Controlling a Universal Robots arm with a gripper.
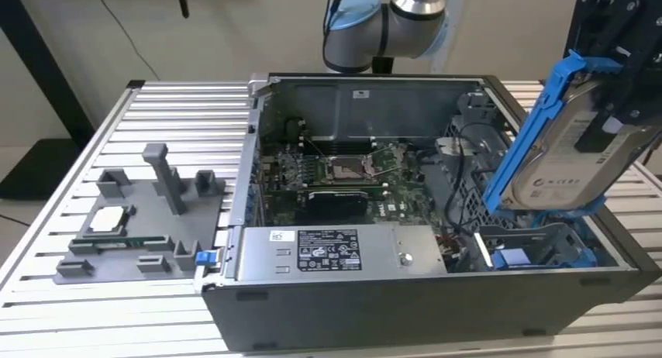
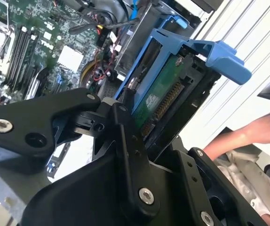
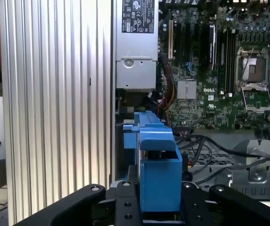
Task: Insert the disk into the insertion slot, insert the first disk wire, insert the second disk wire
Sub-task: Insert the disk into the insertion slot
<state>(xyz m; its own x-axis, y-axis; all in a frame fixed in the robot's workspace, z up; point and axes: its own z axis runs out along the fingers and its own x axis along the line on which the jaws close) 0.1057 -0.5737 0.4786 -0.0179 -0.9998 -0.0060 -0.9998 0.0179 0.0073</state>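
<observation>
My gripper [image 1: 612, 114] is shut on the disk [image 1: 563, 160], a silver drive with a white label in a bright blue carrier. It hangs steeply tilted over the front corner of the open computer case on the exterior view's right. Just below its lower end lies the insertion slot [image 1: 538, 246], a grey metal bay with blue rails. In both wrist views the black fingers [image 2: 123, 125] clamp the carrier [image 3: 158, 160], and in the second the disk's green board [image 2: 165, 96] shows. Loose black cables [image 3: 210, 146] lie beside the bay; which are the disk wires I cannot tell.
A labelled silver power-supply box [image 1: 331, 249] sits along the case's front, the motherboard [image 1: 342, 172] behind it. A grey fixture plate [image 1: 145, 218] with small parts rests on the slatted table [image 1: 155, 311]. A person's hand [image 2: 266, 127] is near the table edge.
</observation>
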